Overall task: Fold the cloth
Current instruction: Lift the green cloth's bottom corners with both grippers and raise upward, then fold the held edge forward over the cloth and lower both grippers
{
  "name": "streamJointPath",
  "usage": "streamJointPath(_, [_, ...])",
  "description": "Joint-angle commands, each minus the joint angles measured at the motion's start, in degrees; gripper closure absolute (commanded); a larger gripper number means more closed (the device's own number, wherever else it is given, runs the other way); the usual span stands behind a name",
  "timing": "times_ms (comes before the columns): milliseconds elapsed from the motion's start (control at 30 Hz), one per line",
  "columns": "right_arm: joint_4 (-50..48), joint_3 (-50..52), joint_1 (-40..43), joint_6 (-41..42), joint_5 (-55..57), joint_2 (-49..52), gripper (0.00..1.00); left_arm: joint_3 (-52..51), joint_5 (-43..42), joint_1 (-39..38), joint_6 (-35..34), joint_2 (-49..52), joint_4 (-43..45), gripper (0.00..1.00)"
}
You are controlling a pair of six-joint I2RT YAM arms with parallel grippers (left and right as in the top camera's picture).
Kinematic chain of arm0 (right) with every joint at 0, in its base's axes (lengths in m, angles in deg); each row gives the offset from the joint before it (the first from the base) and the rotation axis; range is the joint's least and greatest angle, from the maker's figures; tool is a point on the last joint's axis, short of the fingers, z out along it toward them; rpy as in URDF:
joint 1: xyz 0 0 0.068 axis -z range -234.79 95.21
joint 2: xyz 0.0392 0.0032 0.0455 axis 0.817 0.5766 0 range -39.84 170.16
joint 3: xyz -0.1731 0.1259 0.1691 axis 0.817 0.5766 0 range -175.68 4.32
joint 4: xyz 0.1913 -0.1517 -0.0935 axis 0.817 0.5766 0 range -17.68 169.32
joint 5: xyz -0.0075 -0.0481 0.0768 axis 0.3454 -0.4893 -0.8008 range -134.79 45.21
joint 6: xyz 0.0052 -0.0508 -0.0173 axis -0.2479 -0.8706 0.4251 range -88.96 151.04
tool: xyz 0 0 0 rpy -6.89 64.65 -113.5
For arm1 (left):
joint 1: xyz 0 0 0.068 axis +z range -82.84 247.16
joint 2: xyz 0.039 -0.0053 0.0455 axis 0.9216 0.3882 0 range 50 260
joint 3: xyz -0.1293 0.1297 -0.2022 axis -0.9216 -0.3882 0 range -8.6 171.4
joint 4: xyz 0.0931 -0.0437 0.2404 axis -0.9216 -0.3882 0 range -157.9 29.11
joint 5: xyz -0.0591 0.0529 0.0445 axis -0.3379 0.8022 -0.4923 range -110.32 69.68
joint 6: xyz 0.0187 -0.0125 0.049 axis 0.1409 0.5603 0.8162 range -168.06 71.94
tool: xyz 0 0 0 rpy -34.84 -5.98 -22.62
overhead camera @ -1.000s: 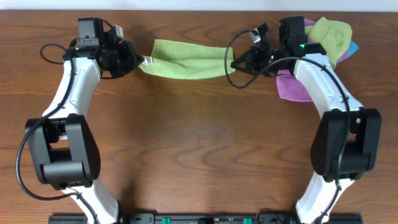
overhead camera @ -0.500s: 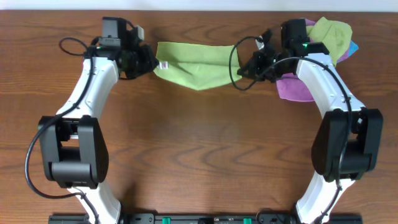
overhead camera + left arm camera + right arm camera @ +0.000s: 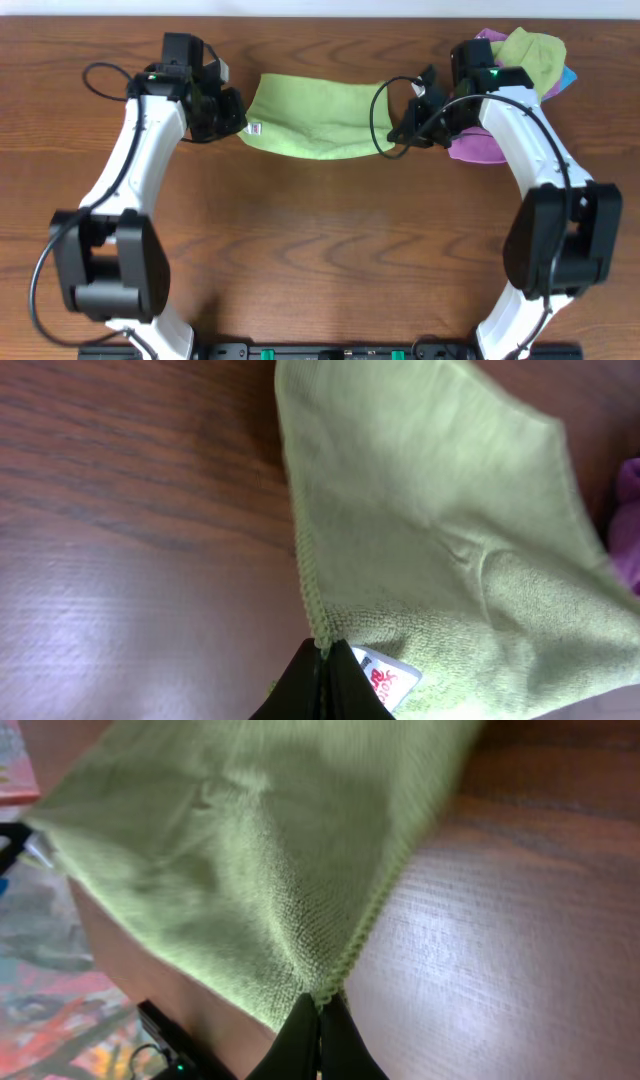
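Cloth (image 3: 315, 115) lower, corner in left hand (image 3: 240, 120)

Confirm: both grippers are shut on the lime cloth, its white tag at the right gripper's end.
Wrong end: the white tag sits by the left gripper, as the left wrist view shows. The right gripper is shut on the lime cloth too.

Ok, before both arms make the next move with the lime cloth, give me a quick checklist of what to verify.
1. The left gripper is shut on a corner of the cloth, beside the white tag: ok.
2. The right gripper is shut on a corner at the opposite end: ok.
3. Smooth between them: not ok, creased in the middle.
4. Apart from the purple cloth: cannot tell, the right arm hides the gap.
5. Lower edge off the table: cannot tell.
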Motion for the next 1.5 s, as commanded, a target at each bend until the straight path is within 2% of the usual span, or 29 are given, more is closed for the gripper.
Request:
streamJointPath(0, [1.8, -1.1, -1.1, -2.4, 4.3, -4.5, 0.99, 1.2, 1.7, 0.0, 2.4, -3.4, -1.5, 0.94])
streamJointPath(500, [10.9, -1.1, -3.9, -4.3, 11.7, -7.0, 0.99, 0.6, 8.1, -7.4, 2.6, -3.8, -8.6, 0.94])
streamJointPath(700, [8.8, -1.1, -3.8, -2.9, 13.2, -7.0, 0.99, 0.6, 11.8, -7.4, 1.8, -3.8, -6.2, 0.94])
streamJointPath(1100, [0.7, -1.1, -3.8, -0.4, 15.4, -6.1, 0.99, 0.6, 11.8, -7.4, 1.5, 0.5, 2.6, 0.94])
streamJointPath(1467, [-4.8, -1.0, -3.9, 3.8, 15.2, 1.8, 0.99, 0.6, 11.8, -7.4, 1.7, 5.0, 9.4, 0.94])
